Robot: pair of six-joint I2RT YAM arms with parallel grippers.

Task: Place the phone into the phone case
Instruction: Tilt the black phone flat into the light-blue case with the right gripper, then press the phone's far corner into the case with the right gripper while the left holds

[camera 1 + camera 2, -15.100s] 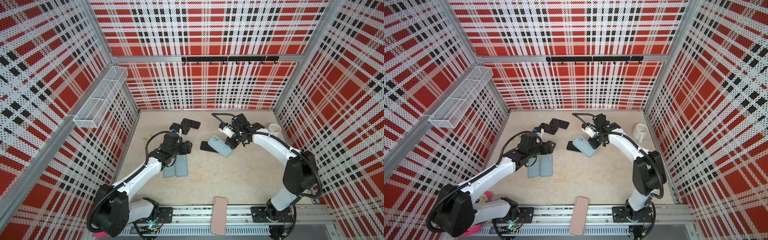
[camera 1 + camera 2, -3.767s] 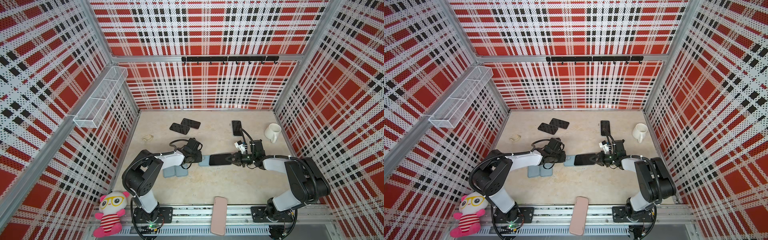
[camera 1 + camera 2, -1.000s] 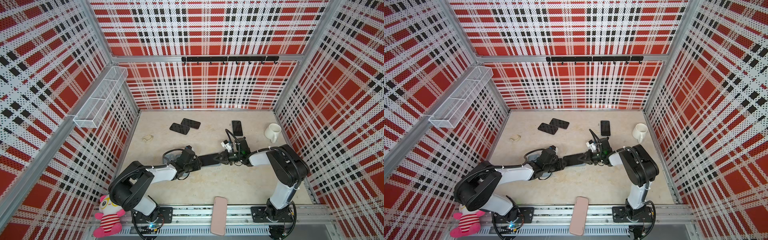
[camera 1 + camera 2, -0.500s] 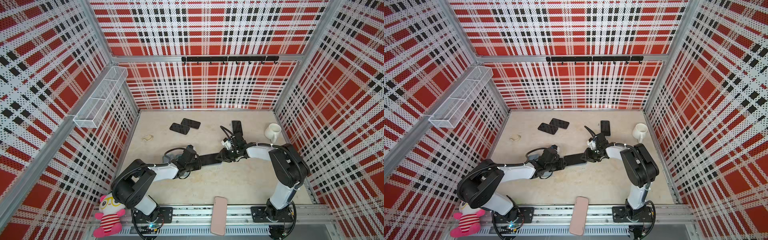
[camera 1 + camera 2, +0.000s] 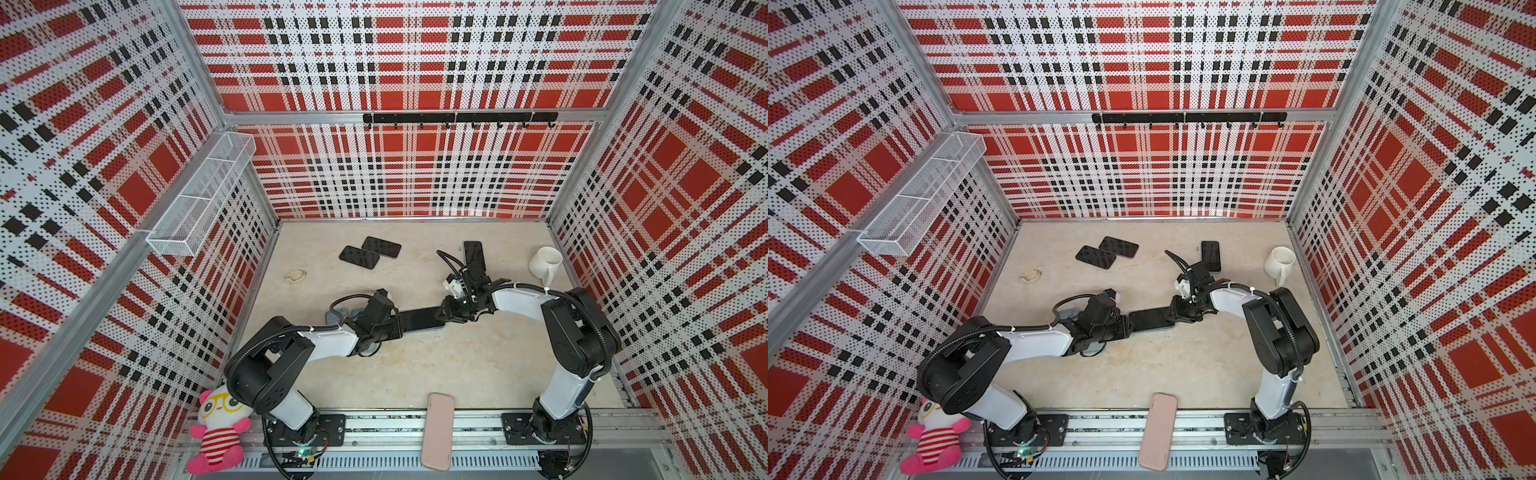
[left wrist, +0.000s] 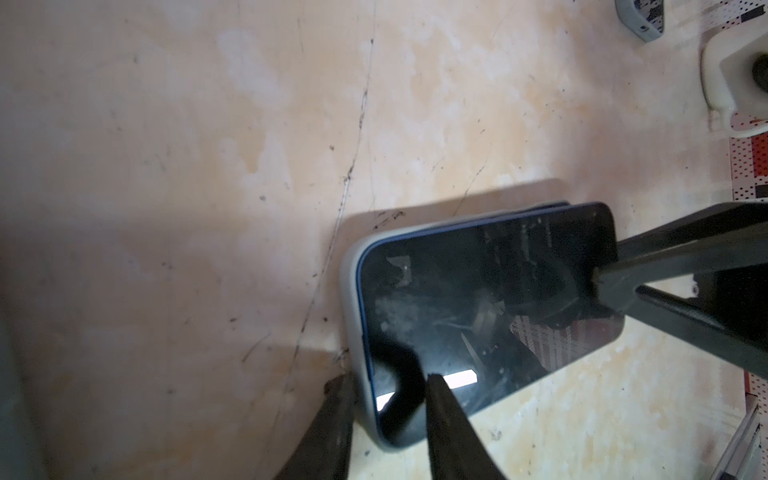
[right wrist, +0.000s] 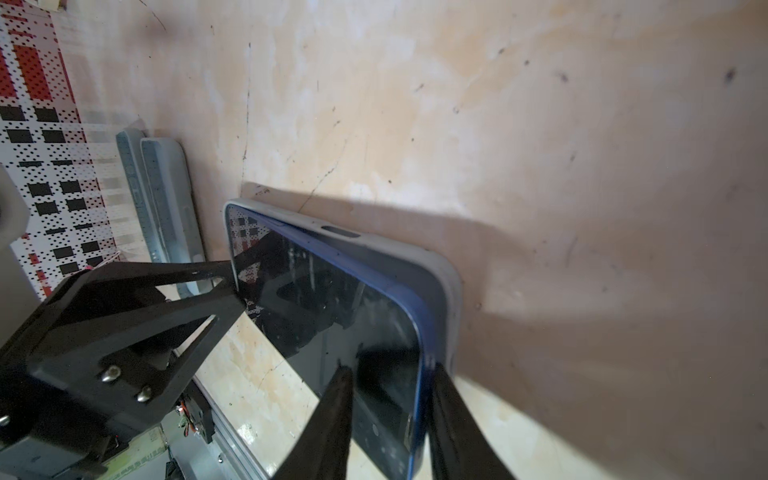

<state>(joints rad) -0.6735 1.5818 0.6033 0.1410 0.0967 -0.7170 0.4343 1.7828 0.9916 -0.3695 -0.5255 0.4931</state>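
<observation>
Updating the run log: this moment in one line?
step: seating phone in case | fit: blue edge above rim | left gripper: one end | right gripper: opposite end | grips: unclear

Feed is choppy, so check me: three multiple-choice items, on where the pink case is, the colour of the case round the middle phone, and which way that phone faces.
1. The pink case lies: A on the front rail; B at the back; C mid-floor.
2. The case round the middle phone is: A black; B grey; C red.
3. That phone's screen faces: A down; B sideways; C up.
A: it lies across the rail. B: a grey rim frames the phone. C: dark glass shows from above.
</observation>
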